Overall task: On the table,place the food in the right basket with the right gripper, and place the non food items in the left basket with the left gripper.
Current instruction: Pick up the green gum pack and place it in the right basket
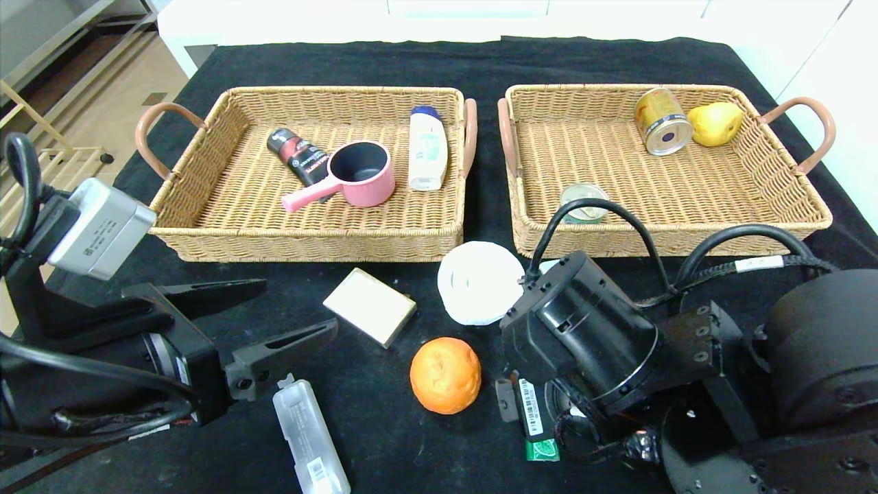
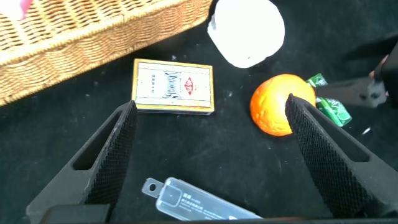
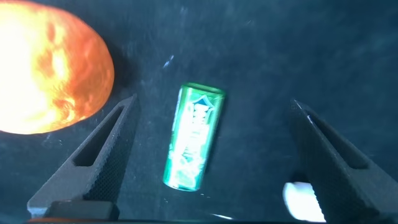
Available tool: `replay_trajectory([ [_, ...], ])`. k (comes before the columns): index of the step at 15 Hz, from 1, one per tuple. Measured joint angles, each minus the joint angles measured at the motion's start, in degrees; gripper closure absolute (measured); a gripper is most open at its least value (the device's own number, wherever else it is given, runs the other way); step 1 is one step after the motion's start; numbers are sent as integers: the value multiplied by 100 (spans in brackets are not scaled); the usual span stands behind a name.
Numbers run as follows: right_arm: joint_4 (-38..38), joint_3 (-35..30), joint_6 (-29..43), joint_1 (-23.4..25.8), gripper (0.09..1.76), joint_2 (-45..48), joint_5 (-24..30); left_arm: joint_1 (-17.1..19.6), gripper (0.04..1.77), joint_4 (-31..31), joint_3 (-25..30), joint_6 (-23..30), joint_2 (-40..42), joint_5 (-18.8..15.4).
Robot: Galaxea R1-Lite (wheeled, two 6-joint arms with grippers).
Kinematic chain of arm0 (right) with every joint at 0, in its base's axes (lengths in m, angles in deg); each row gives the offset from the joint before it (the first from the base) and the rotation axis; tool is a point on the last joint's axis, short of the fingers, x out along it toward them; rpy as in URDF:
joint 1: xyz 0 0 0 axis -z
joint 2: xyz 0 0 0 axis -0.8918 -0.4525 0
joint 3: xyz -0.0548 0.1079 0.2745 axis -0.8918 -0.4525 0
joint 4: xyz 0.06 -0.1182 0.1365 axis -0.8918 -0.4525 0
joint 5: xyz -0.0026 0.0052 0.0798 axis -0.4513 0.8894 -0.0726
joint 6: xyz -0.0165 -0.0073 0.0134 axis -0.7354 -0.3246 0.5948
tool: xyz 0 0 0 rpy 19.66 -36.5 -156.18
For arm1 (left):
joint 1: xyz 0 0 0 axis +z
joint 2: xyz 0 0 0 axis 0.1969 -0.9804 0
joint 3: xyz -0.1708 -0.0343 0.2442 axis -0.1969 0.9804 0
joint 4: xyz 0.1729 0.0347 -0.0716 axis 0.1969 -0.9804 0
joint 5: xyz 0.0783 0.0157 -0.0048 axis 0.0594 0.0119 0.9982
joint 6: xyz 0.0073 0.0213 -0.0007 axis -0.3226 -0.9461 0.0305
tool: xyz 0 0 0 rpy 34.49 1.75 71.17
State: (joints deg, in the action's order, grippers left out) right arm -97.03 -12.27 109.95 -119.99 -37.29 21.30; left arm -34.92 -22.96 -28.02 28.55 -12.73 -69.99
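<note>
On the black table (image 1: 384, 439) lie an orange (image 1: 446, 374), a white round tub (image 1: 480, 281), a flat beige box (image 1: 370, 305) and a translucent case (image 1: 309, 436). My right gripper (image 3: 212, 106) is open and points down over the green gum pack (image 3: 193, 137), which lies between its fingers; the wrist hides most of the pack (image 1: 542, 446) in the head view. My left gripper (image 1: 300, 305) is open and empty, well above the cloth between the box (image 2: 173, 86) and the case (image 2: 199, 202). The small tin (image 1: 583, 204) lies in the right basket (image 1: 789, 199). No pink bottle shows.
The left basket (image 1: 206, 226) holds a black tube (image 1: 298, 156), a pink pot (image 1: 360, 175) and a white bottle (image 1: 427, 147). The right basket also holds a gold can (image 1: 662, 121) and a yellow pear (image 1: 715, 123). The orange (image 3: 50, 74) lies close beside the right gripper's finger.
</note>
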Motion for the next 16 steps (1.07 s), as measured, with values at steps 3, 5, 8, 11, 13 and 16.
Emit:
replay_trajectory([
  [3,-13,-1,44,-32,15,-171,1,33,9,-2,-5,-4,6,-1],
  [5,-16,-4,74,-32,15,-258,1,35,9,-2,-5,-9,15,-1],
  [8,-21,-4,83,-32,15,-341,1,37,9,-2,-5,-11,21,-1],
  [11,-18,-4,82,-32,15,-385,1,37,9,-2,-5,-11,21,-1],
  [13,-18,-9,93,-32,44,-397,0,37,9,-2,-5,-11,21,-1],
  [16,-40,-23,107,-32,85,-422,4,37,9,0,-5,-12,21,-1],
])
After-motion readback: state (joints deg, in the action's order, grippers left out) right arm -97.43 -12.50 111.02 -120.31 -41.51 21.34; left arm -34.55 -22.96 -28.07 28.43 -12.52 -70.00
